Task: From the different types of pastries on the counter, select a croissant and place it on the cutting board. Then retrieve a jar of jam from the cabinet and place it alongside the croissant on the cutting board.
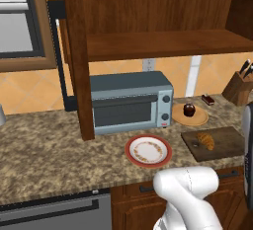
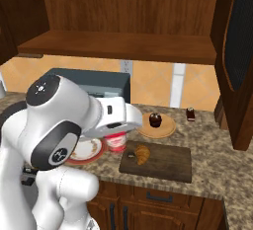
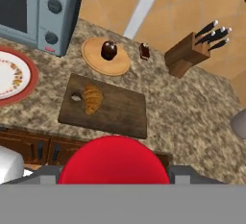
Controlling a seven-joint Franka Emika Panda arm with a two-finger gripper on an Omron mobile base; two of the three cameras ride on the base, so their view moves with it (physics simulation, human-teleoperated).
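"where's the jar of jam (image 3: 114,163)?"

"pinched by its red lid in my gripper (image 3: 114,176). in the hand view the cutting board (image 3: 122,107) lies beyond it, croissant (image 3: 92,99) toward the hole end; i'd aim for the bare side."

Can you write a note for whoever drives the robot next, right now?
The gripper has its fingers on both sides of the red-lidded jam jar, up off the counter.
The croissant is on the cutting board, next to the hole.
The cupcake is on the round wooden plate, and the cake slice is behind the board.
Done: croissant on the board, jam in the gripper.
Left: set the jam on the board beside the croissant and let go.
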